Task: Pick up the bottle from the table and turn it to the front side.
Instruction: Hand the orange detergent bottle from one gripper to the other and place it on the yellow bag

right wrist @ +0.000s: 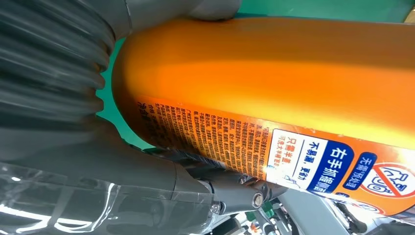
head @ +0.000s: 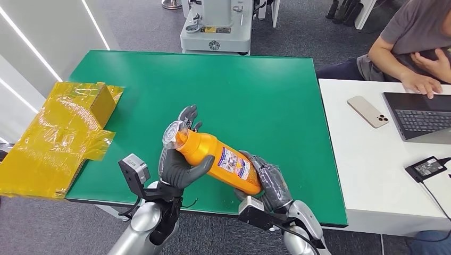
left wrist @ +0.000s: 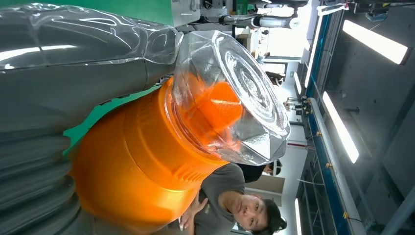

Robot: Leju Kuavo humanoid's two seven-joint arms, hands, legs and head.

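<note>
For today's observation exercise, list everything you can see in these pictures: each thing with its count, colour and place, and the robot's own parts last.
bottle: one, orange with a clear cap and a printed label, held tilted over the table's near edge.
table: one, green top, in front of the robot.
cardboard box: one, covered in yellow tape, at the green table's left edge.
white desk: one, white, right of the green table.
phone: one, pale, on the white desk.
laptop: one, dark, on the white desk.
power adapter: one, black, on the white desk.
person: one, grey shirt, seated at the laptop.
machine base: one, grey, beyond the table.
left hand: one, dark grey, holds the bottle near its cap.
right hand: one, dark grey, holds the bottle's base.
</note>
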